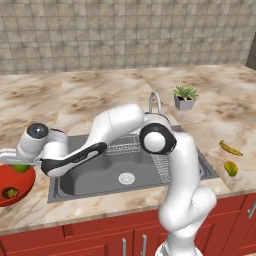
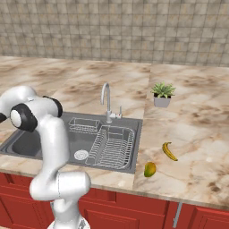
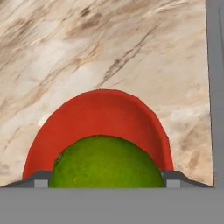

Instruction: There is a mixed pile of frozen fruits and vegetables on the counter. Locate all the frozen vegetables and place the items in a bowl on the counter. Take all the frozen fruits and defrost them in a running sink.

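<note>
In the hand view the round bright green vegetable (image 3: 107,162) sits between the two dark fingertips (image 3: 40,178), which stand wide, one at each side of it; whether they press on it cannot be told. It hangs directly over the red bowl (image 3: 100,111), which rests on the marble counter (image 3: 87,48) left of the sink (image 1: 95,182). The darker green spotted vegetable (image 1: 9,192) lies inside the bowl. The banana (image 2: 169,151) and the yellow-green oval fruit (image 2: 150,169) lie on the counter right of the sink.
</note>
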